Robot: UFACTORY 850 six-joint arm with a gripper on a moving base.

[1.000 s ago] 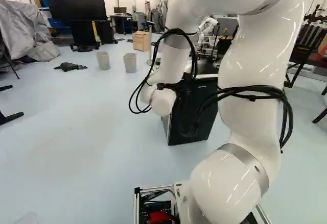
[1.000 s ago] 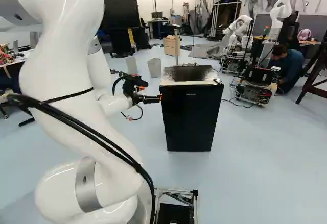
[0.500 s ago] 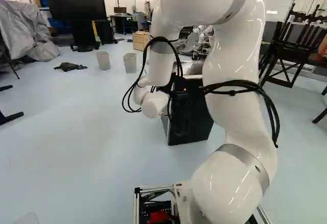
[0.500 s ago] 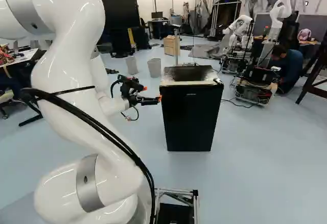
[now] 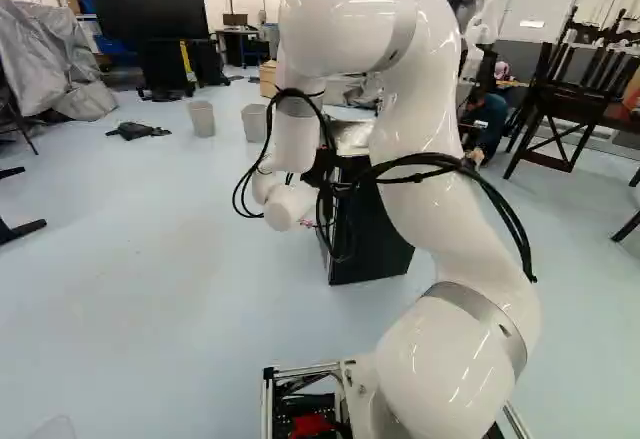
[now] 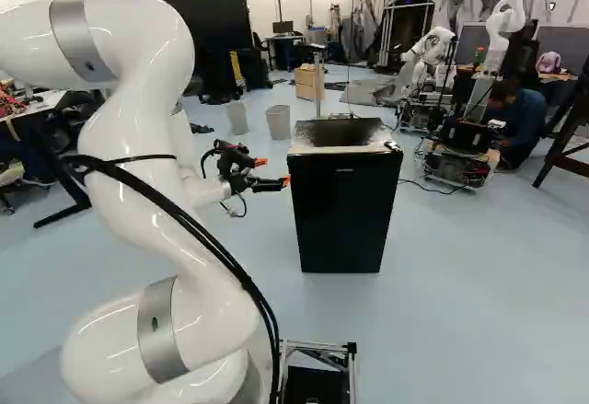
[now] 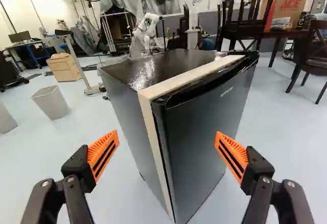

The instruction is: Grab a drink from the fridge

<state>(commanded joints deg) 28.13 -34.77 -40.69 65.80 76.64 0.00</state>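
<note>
The white arm [image 6: 138, 192] arches up and bends down toward the black fridge [image 6: 340, 215]. The claw [image 6: 273, 171] is spread wide near its top corner, the fridge standing ahead, between the fingers' lines.

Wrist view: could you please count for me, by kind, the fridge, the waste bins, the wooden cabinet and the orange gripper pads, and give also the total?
Fridge: 1
Waste bins: 2
Wooden cabinet: 1
Orange gripper pads: 2
Total: 6
</note>
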